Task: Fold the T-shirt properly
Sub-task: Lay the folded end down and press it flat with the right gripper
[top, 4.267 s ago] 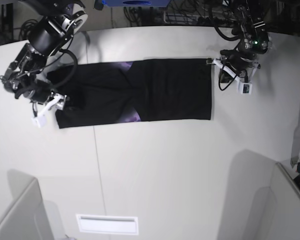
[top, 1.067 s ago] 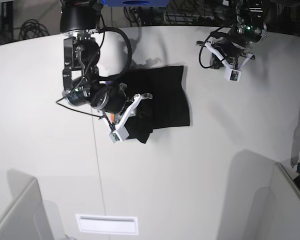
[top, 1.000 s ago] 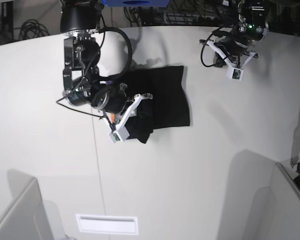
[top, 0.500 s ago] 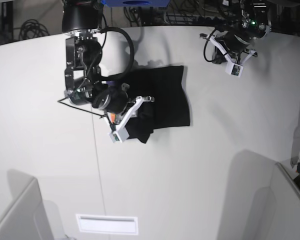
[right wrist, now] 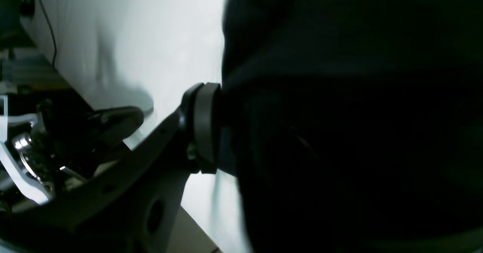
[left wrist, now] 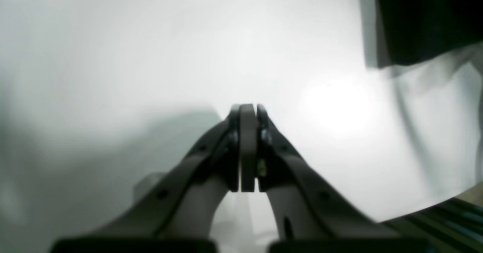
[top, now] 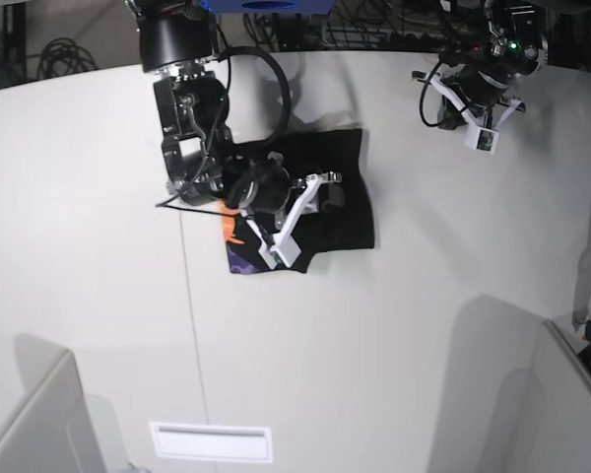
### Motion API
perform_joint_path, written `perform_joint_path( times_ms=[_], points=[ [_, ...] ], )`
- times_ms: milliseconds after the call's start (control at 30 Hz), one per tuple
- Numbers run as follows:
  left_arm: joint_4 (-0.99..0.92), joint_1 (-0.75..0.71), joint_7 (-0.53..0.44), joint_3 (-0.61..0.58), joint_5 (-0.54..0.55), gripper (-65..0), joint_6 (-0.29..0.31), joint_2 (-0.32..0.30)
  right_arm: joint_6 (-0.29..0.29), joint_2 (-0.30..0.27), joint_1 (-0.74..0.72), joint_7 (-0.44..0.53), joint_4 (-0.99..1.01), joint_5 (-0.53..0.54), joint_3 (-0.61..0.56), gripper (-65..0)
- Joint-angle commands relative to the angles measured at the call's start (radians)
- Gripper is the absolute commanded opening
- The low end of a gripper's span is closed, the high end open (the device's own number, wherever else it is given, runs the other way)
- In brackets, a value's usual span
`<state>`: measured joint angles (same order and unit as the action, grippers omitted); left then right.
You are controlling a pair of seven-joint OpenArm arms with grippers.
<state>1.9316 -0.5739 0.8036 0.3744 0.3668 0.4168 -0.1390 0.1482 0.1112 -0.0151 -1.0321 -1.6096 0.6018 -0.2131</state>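
Observation:
The black T-shirt [top: 350,202] lies folded into a small block at the table's middle back. Its purple and orange print [top: 238,254] shows at the lower left corner. My right gripper [top: 320,192] hangs over the shirt's middle. In the right wrist view one finger [right wrist: 205,132] shows above the T-shirt's [right wrist: 339,113] edge, and the cloth hides the other finger. My left gripper [top: 470,108] hangs over bare table at the back right, away from the shirt. Its fingers [left wrist: 247,147] are shut together on nothing.
A white strip [top: 212,441] lies near the table's front edge. Grey panels stand at the front left [top: 30,424] and front right [top: 561,394]. Cables [top: 69,54] run behind the back edge. A black corner [left wrist: 426,19] fills the left wrist view's top right.
My right arm has swung right across the shirt, and the lower left corner now shows the purple and orange print. My left arm has drifted further right along the back.

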Motion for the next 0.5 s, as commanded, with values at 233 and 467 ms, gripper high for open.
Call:
perform_joint_path(
  times_ms=[233,467],
  points=[
    [0.018,-0.005,-0.014,0.033,0.005,-65.0,0.003,-0.009,-0.002,0.008,-0.041,0.048,-0.016,0.017,-0.111,-35.1],
    [0.016,-0.004,-0.014,0.053,0.005,-65.0,0.003,-0.009,-0.002,-0.032,-0.018,0.046,-0.169,0.022,-0.176,-35.3]
  ],
)
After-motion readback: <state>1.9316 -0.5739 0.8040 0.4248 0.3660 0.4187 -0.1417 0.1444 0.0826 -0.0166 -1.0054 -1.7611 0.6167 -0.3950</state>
